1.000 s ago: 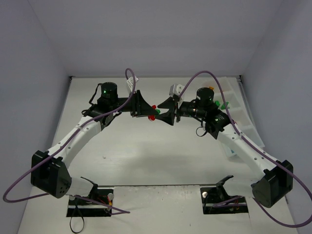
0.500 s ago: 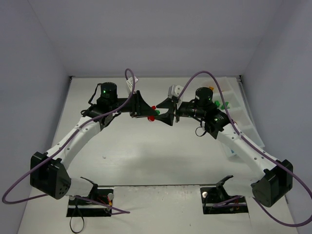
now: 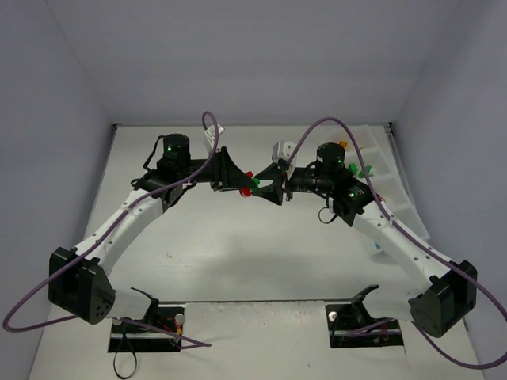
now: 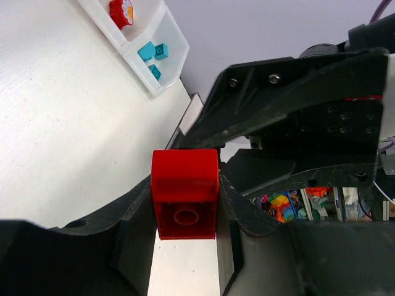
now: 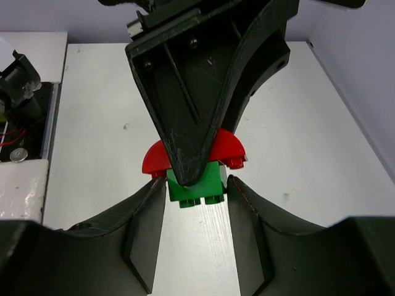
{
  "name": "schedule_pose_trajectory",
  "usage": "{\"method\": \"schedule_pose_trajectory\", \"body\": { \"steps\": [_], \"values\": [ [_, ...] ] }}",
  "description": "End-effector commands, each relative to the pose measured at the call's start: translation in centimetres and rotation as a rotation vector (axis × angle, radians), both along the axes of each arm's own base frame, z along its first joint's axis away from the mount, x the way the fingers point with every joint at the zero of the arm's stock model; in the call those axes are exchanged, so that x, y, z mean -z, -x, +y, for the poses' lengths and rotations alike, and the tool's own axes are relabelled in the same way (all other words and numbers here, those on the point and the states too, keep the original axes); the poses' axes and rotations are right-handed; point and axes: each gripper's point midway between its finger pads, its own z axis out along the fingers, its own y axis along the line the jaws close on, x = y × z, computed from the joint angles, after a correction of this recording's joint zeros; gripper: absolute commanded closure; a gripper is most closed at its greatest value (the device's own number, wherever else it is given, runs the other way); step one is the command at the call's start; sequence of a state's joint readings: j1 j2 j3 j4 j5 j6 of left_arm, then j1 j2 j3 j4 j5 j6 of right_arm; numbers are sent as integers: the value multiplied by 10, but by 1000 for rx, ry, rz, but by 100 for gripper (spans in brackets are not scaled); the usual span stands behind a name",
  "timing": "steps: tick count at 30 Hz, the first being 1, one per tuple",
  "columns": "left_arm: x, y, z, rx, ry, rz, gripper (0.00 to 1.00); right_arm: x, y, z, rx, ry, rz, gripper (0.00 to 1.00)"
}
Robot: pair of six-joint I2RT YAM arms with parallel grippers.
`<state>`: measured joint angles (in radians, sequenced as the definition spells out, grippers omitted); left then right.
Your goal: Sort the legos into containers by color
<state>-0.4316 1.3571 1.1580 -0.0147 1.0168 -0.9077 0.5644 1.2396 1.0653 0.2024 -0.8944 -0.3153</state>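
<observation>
- You have two arms, the left arm (image 3: 127, 215) and the right arm (image 3: 396, 247). Their two claws meet nose to nose, well apart from the tray (image 4: 174, 58), out on its left-arm side.
- Your left claw (image 4: 185, 206) is pinching one red lego (image 4: 185, 182) tight between its two fingers.
- One green lego (image 5: 195, 188) is stuck to the red lego, on the side nearer the tray.
- Your right claw (image 5: 196, 196) has one finger on each side of the green lego, very close to it. I cannot tell if they are squeezing it or only just touching.
- In the left wrist view you can count three teal legos (image 4: 147, 50) in one box of the tray.
- The box next to that one holds one red round thing (image 4: 121, 12) with white spots. The top edge of the picture cuts it off, so I cannot tell what it is.
- From above, some green bits (image 3: 364, 170) and one orange bit (image 3: 344, 144) show at the tray. They are too small to count the green ones or to tell which boxes they are in.
- The right arm covers much of the tray from above, so you cannot count its boxes.
- In the right wrist view the left claw hides the middle of the red lego. Only its two round ends stick out.
- In the left wrist view the green lego is hidden.
</observation>
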Motion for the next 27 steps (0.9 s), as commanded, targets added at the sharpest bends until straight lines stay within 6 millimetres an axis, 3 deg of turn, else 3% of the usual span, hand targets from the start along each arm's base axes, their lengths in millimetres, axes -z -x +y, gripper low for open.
{"method": "schedule_pose_trajectory", "body": {
  "steps": [1, 8, 27],
  "values": [
    [-55, 10, 5, 16, 85, -161, 100, -12, 4, -1, -9, -12, -44, 57],
    [-56, 9, 4, 16, 86, -161, 100, -9, 3, -2, -1, -3, -44, 54],
    [-46, 8, 3, 28, 72, -127, 100, -29, -2, 4, -7, -36, -81, 55]
  ]
}}
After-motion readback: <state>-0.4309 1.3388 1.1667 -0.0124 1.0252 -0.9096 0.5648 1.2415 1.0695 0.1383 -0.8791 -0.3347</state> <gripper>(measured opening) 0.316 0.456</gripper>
